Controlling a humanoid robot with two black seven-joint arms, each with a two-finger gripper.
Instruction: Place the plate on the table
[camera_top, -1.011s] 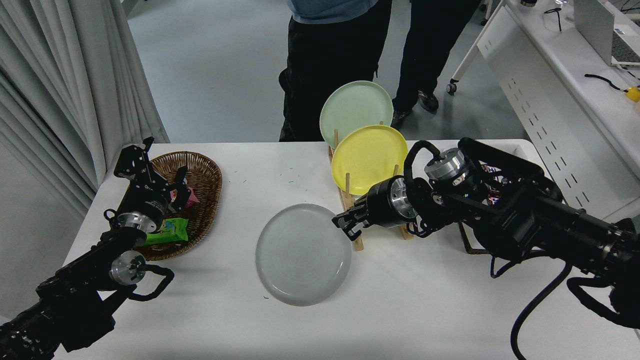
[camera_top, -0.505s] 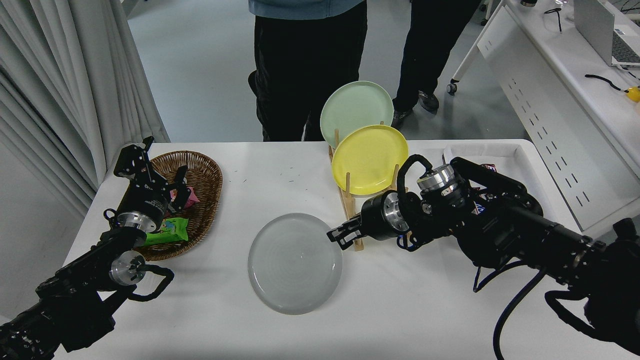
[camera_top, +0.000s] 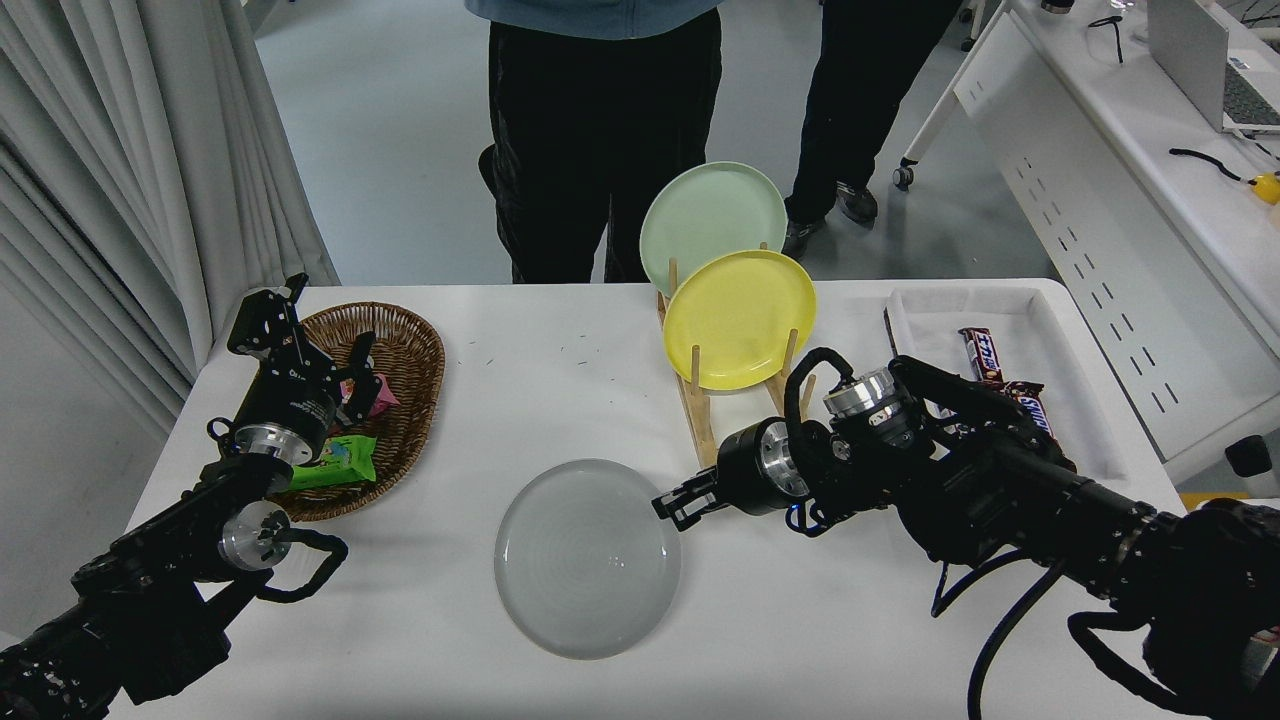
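The light grey plate (camera_top: 588, 558) is low over the white table (camera_top: 480, 400), near its front middle, looking almost flat. My right gripper (camera_top: 672, 505) comes in from the right and is shut on the plate's upper right rim. The left arm is parked at the lower left, and its gripper (camera_top: 358, 372) hangs open over a wicker basket.
A wooden rack (camera_top: 700, 420) behind the right gripper holds a yellow plate (camera_top: 738, 318) and a pale green plate (camera_top: 712, 222). The wicker basket (camera_top: 410, 360) holds snack packets. A white tray (camera_top: 1080, 420) with candy bars sits at the right. Two people stand at the far edge.
The right gripper has drawn back toward me and lowered, bringing the grey plate down and nearer the front edge. A person at the far side stepped left. The left arm is still.
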